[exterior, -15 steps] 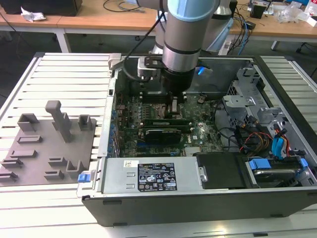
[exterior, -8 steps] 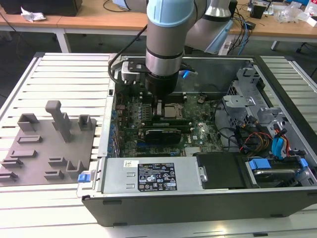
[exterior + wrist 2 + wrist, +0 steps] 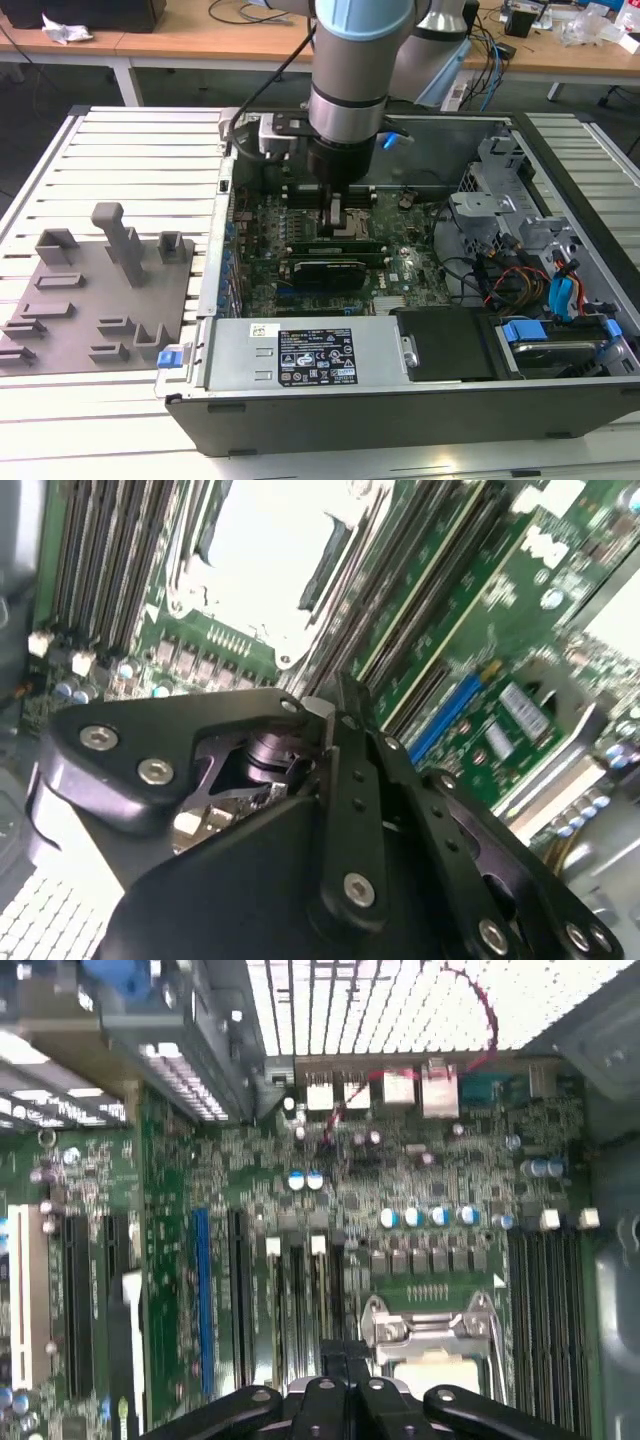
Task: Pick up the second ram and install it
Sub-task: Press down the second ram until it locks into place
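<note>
Exterior view, from its left: grey moulded fixture tray (image 3: 95,290) on a slatted metal table (image 3: 140,150); open steel computer case (image 3: 400,400); glossy green motherboard (image 3: 400,265). The black gripper (image 3: 338,215), fingers closed together, hovers near the second ram (image 3: 335,244), a narrow green stick seated among the slots.

Green motherboard (image 3: 420,1160), grey ribbed table (image 3: 130,160)

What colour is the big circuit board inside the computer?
Green, clearest in the first wrist view: the motherboard.
</note>
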Tool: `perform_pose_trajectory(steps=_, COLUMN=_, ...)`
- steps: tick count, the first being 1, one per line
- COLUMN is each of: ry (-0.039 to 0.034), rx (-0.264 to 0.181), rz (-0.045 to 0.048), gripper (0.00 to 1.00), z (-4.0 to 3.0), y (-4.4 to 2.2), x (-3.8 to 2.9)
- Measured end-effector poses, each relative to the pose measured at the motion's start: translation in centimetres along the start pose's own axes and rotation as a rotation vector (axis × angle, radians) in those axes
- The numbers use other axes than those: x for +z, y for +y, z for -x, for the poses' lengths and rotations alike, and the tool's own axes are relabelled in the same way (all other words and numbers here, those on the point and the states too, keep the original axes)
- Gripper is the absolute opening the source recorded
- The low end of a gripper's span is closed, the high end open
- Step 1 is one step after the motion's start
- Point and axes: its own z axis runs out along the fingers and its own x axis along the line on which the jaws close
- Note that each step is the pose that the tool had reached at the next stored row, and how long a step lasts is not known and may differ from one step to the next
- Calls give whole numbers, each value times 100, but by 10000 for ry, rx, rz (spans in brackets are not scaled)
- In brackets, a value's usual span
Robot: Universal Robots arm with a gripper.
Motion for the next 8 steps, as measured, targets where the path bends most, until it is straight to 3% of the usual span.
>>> perform_pose_trajectory(steps=3, ry=-6, rx=0, rz=19, gripper=11, z=6, y=-85, x=-44)
perform_pose_trajectory(steps=8, ry=-7, rx=1, rz=20, gripper=11, z=11, y=-104, x=-160)
